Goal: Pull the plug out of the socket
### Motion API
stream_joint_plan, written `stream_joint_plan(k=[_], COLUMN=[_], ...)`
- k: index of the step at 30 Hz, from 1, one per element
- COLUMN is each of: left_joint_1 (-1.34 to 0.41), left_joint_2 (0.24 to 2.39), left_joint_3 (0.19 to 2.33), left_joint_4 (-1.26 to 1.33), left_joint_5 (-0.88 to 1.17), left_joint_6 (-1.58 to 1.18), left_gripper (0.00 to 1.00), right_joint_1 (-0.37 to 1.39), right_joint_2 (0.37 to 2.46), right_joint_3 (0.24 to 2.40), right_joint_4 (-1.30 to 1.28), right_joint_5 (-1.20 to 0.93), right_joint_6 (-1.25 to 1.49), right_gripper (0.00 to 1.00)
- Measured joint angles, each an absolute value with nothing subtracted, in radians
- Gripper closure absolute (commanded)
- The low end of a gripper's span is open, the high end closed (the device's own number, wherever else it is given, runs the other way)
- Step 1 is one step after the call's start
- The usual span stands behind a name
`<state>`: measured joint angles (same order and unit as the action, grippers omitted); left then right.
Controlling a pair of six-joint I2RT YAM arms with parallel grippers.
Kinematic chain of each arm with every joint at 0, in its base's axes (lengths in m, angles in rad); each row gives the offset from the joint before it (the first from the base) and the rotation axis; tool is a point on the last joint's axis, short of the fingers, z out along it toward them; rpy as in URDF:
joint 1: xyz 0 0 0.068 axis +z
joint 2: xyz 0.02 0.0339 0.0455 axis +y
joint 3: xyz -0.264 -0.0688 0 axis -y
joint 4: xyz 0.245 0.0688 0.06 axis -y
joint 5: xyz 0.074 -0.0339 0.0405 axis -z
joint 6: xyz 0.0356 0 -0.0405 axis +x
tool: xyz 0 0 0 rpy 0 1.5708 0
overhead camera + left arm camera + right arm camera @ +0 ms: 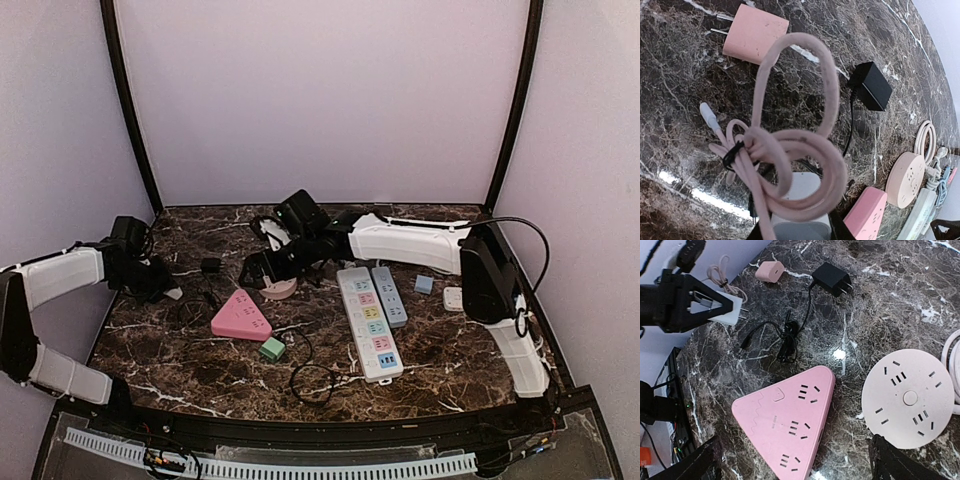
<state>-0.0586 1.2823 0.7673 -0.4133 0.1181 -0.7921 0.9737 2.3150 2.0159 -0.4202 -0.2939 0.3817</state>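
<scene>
Nearest the camera, a white perforated rail point(270, 466) runs along the near edge, with both arm bases behind it. The work surface is a dark marble-pattern table point(170, 375) enclosed by pale lavender walls point(320, 100) on three sides, with black frame posts point(128, 110) at the back corners. The left gripper point(160, 284) hangs at the left edge, closed on the white plug point(730, 312). The plug's prongs are bare, and it sits well apart from every socket. Its pink cable point(790, 145) sits above it in a tied coil. The right gripper point(265, 272) hovers over the round pink socket point(910, 397), jaws spread wide and holding nothing. Just beside that socket lies the pink triangular strip point(785, 420). A black adapter point(832, 277), its loose black cord point(785, 337) and a small pink charger point(769, 271) lie toward the back left. Two long strips, the white strip point(368, 322) and the grey-blue strip point(389, 296), lie side by side at centre right. A green block point(272, 348) and a black cable loop point(312, 382) sit near the front. A small blue block point(424, 284) and a white square point(454, 298) lie near the right edge, under the right arm. Bare marble shows at the near left and near right corners and along the back wall.
</scene>
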Motion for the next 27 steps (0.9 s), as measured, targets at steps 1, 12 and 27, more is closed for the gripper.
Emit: stream_joint_plan(k=[1, 12, 27], left_joint_1=[-0.036, 0.106, 0.114], left_joint_2=[1.29, 1.497, 1.563], left_joint_3=[0.754, 0.707, 0.665], left_joint_4=[-0.388, -0.088, 0.036], left_joint_5=[0.139, 0.345, 0.414], left_joint_6=[-0.794, -0.814, -0.826], left_gripper=[0.93, 0.86, 0.37], right_joint_1=[0.971, 0.904, 0.862], right_joint_2=[2.292, 2.086, 2.007], right_joint_3=[2.001, 1.795, 1.676], right_joint_4=[-0.413, -0.355, -0.329], right_joint_5=[-0.294, -0.294, -0.277], right_joint_6=[0.377, 0.367, 0.368], right_gripper=[0.01, 0.01, 0.01])
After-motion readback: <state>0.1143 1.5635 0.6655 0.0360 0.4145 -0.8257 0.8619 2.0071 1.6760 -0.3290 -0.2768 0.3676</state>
